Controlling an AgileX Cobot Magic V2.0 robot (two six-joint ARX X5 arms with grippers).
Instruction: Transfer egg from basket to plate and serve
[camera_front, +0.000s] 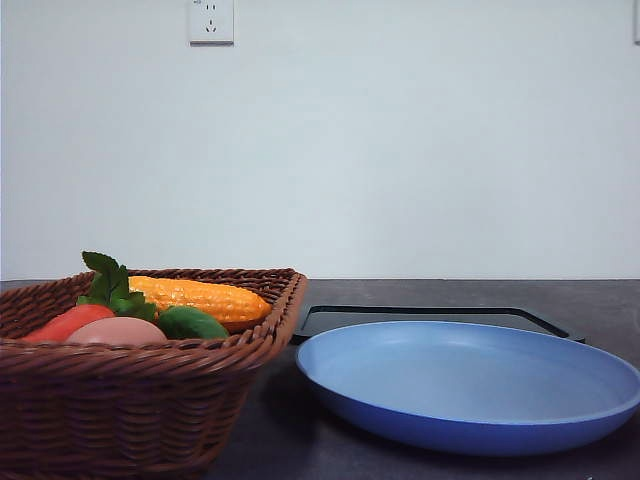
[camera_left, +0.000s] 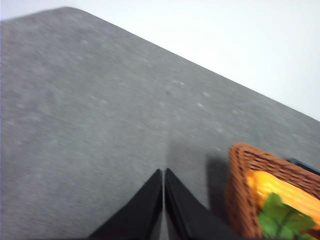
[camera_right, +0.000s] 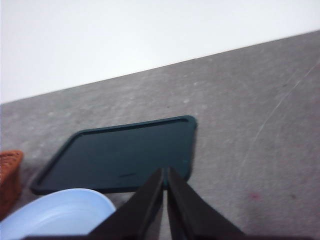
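Observation:
The pinkish-brown egg (camera_front: 118, 331) lies in the wicker basket (camera_front: 130, 400) at the front left, between a red-orange vegetable and a green one. The blue plate (camera_front: 470, 385) sits bare to the right of the basket. My left gripper (camera_left: 163, 175) is shut with nothing in it, above bare table just off a corner of the basket (camera_left: 240, 185). My right gripper (camera_right: 165, 174) is shut and holds nothing, hovering short of the black tray, with the plate (camera_right: 60, 212) beside it.
A black rectangular tray (camera_front: 420, 318) lies behind the plate, and shows as the tray (camera_right: 120, 155) ahead of my right gripper. The basket also holds a corn cob (camera_front: 200, 297), a red-orange vegetable (camera_front: 68, 322) with green leaves and a green item (camera_front: 190, 323). A white wall stands behind.

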